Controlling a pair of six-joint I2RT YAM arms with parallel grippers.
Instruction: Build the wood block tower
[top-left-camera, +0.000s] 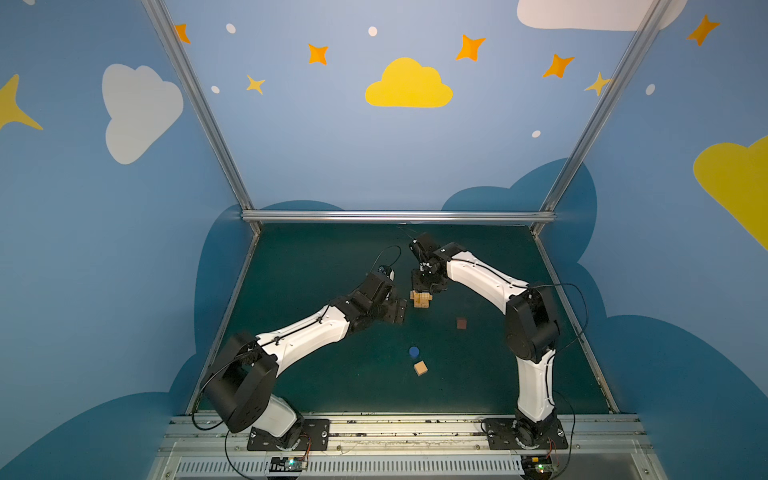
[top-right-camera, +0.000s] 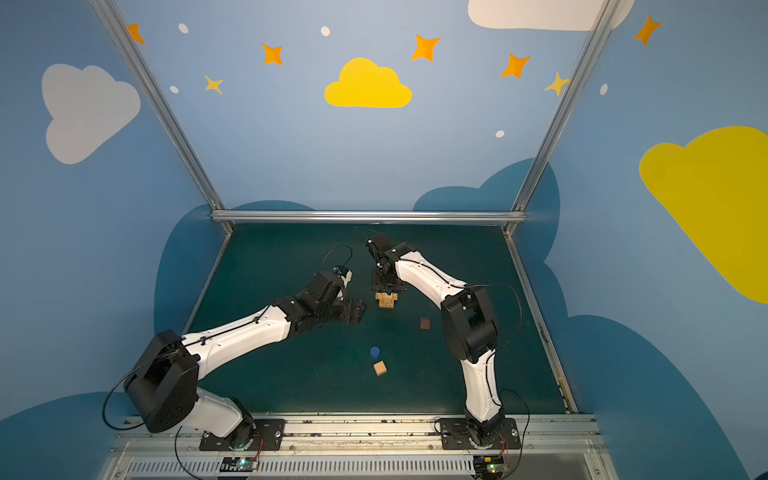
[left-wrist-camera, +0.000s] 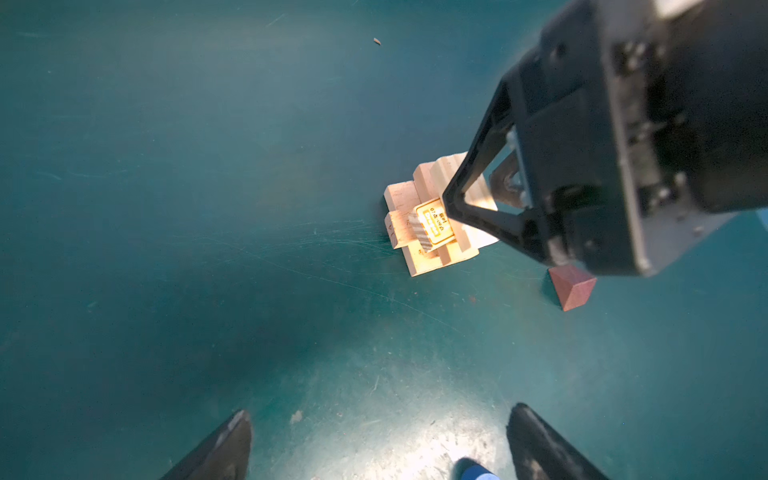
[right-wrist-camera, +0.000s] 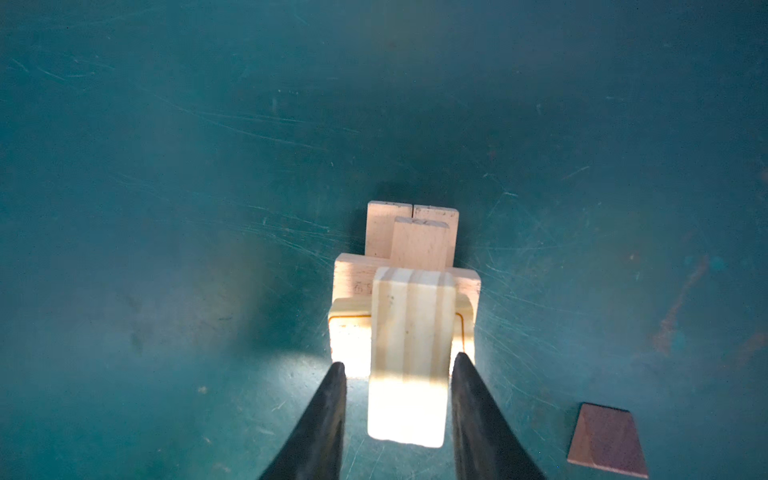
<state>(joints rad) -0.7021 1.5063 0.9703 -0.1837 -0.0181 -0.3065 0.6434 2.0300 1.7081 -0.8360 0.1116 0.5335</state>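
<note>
The wood block tower (top-left-camera: 421, 300) stands toward the far middle of the green mat (top-left-camera: 311, 270), built of tan bars in crosswise layers. The right gripper (right-wrist-camera: 397, 361) hangs directly over it. Its jaws straddle the top bar (right-wrist-camera: 409, 332) with a gap showing on one side, so the bar is released, not clamped. The left gripper (left-wrist-camera: 380, 413) sits just beside the tower, jaws wide and empty. Loose stock lies nearer the robot's base: reddish-brown wedge (top-left-camera: 461, 323), blue round piece (top-left-camera: 413, 352), tan cube (top-left-camera: 420, 368). Expect every piece to be light, rigid and smooth-faced. The stack looks unbonded and would probably shift under a sideways nudge. Grip the cube on two opposite flat faces. Take the round piece across its width, where it may slip.
</note>
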